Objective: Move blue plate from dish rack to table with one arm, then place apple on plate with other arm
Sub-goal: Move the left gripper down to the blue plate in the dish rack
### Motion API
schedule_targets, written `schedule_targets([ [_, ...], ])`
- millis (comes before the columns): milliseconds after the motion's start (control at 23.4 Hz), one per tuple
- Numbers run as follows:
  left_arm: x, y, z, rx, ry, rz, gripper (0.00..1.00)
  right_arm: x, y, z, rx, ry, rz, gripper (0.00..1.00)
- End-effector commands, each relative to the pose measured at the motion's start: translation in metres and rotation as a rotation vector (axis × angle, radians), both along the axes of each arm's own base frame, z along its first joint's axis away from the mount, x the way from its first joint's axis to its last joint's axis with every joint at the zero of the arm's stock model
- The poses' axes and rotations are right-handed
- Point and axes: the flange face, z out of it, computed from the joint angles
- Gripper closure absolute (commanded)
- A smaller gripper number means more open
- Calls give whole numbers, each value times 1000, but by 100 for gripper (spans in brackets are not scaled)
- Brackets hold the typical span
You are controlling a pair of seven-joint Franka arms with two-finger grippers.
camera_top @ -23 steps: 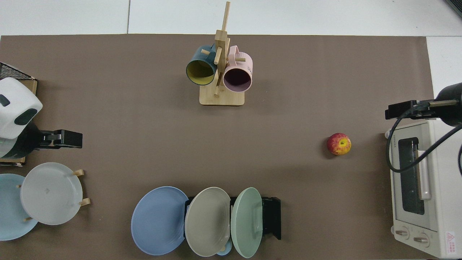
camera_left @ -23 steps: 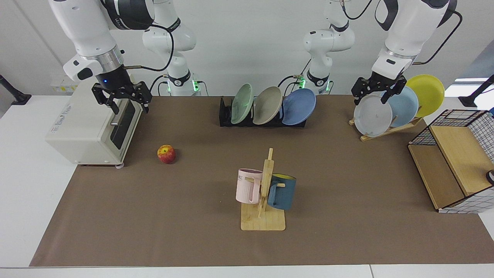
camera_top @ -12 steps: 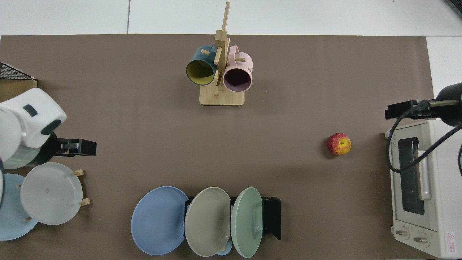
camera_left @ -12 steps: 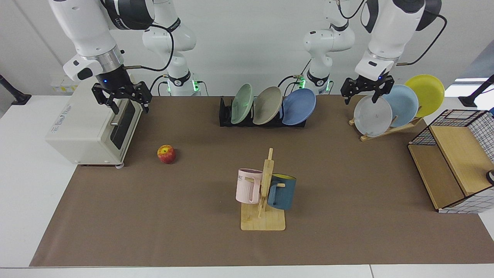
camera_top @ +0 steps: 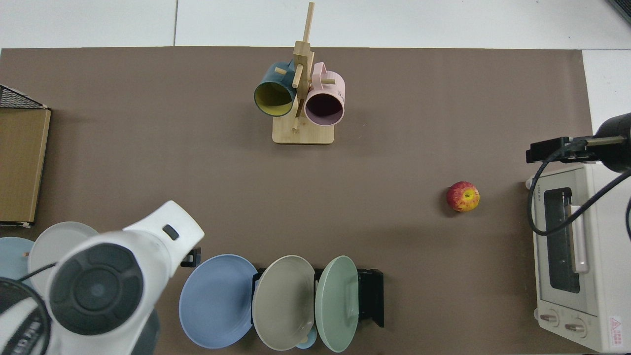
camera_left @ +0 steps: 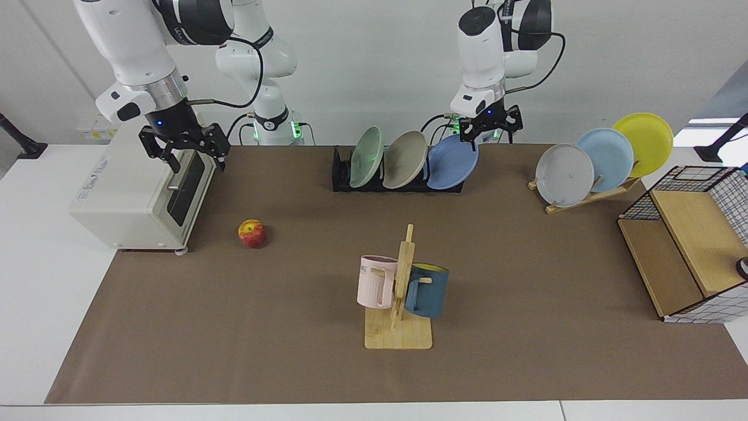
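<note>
**A:** Start with what's nearest you. Where's the small red-and-yellow apple (camera_left: 252, 233)?

**B:** Left of centre in the facing view, on the brown mat of the white bench (camera_left: 280, 362), just beside the cream toaster oven (camera_left: 140, 193). Your right pincer (camera_left: 183, 149) hangs above the oven front, upper left of the frame, fingers apart and holding nothing. That arm waits.

**A:** And farther back?

**B:** The round matte periwinkle-blue plate (camera_left: 453, 161) leans in the end slot of the low black slotted dish rack (camera_left: 342, 175), top centre of the frame, beside a taupe plate (camera_left: 405, 159) and a pale green plate (camera_left: 366, 156).

**A:** How does it lie from the near pincer?

**B:** Your left pincer (camera_left: 489, 127) sits just above the plate's upper right rim, fingers spread and empty. The plate lies below it and towards frame left, its face tilted. From above, that arm (camera_top: 106, 286) hides its own pincer, beside the plate (camera_top: 217, 301). I'd judge you'll need the fingers to straddle the rim edge-on.
</note>
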Motion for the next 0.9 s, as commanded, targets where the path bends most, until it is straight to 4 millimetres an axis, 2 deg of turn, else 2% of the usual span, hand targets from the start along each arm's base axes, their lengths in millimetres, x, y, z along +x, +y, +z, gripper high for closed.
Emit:
schedule_targets([
  [0,-16,2,-26,42,-45,-12,0,-5,-1,2,0,-18,-3,0],
  [128,-18,7,-46,43,-27,-16,0,-5,-1,2,0,-18,-3,0],
  [214,-17,7,-65,27,-21,-33,0,-5,-1,2,0,-18,-3,0],
  [300,-16,4,-74,14,-3,-40,0,-5,-1,2,0,-18,-3,0],
  [556,-16,3,-85,-12,37,-33,2,-5,-1,2,0,-18,-3,0],
  [599,-15,1,-85,-26,45,-15,22,-5,-1,2,0,-18,-3,0],
  [642,-16,0,-84,-37,60,-10,46,-5,-1,1,0,-16,-3,0],
  [770,-18,-2,-83,-60,92,0,94,-5,-1,2,0,-18,-3,0],
  [813,-19,-2,-83,-75,101,3,100,-5,-1,2,0,-18,-3,0],
  [856,-19,-3,-81,-90,108,11,100,-5,-1,2,0,-18,-3,0],
])
